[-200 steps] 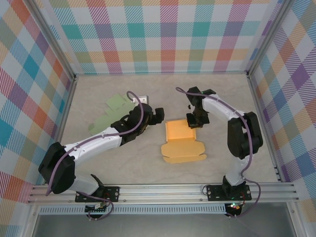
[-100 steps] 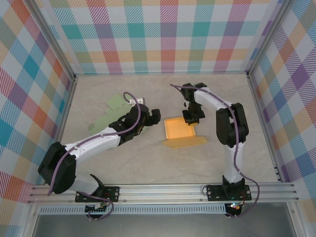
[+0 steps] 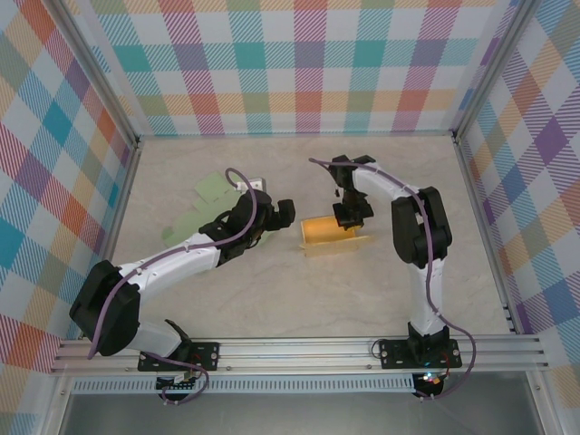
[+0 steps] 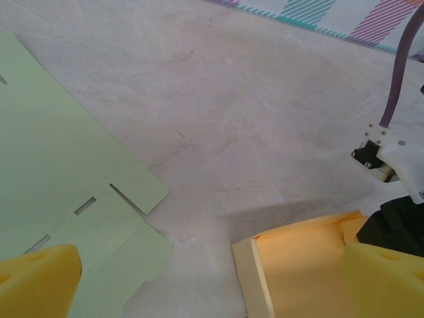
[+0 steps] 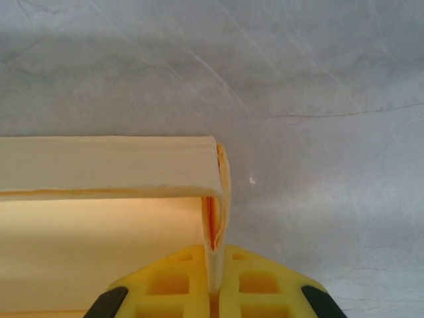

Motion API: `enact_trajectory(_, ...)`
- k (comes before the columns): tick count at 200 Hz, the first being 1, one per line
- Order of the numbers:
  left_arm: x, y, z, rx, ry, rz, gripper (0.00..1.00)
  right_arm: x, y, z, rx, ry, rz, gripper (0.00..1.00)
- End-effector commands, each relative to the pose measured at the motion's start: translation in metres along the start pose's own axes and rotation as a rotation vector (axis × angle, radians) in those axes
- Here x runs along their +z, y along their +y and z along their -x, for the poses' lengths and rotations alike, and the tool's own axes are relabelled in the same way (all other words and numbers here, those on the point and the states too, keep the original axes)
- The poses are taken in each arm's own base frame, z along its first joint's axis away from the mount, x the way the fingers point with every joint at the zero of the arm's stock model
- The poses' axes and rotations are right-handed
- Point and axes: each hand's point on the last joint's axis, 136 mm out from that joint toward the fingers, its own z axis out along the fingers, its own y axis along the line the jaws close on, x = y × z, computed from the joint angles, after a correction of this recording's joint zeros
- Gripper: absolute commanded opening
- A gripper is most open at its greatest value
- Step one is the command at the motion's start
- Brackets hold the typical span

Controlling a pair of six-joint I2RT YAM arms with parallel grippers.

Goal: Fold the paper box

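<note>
Right jaws tight on a wall of the orange paper box (image 3: 326, 234); left jaws wide apart beside it, near a green sheet (image 4: 53, 172).

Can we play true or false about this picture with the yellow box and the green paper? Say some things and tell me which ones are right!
1. The right tool is pinching a wall of the yellow box. True.
2. The left tool is holding the green paper. False: the left tool is open and holds nothing.
3. The green paper lies flat on the table. True.
4. From the top camera, the yellow box is left of the green paper. False: it is to the right of it.
5. The walls around the table are plain white. False: they are colourful checks.
</note>
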Motion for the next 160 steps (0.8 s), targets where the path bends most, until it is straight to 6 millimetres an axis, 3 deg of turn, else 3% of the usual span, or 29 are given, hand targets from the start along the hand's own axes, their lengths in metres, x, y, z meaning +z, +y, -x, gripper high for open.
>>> enact_trajectory(1,0.002,0.002,0.005,-0.022,-0.025,-0.007,1.0,0.037,-0.013,-0.002,0.015,0.016,-0.144,0.0)
enact_trajectory(50,-0.005,0.008,0.016,-0.013,-0.073,0.024,1.0,0.046,-0.018,-0.002,0.098,-0.005,-0.318,0.0)
enact_trajectory(123,-0.028,0.033,0.032,-0.046,-0.183,0.111,1.0,0.067,-0.006,-0.009,0.132,0.029,-0.482,0.01)
enact_trajectory(160,-0.031,0.033,0.034,-0.032,-0.181,0.116,1.0,0.055,0.001,-0.005,0.116,-0.012,-0.44,0.04)
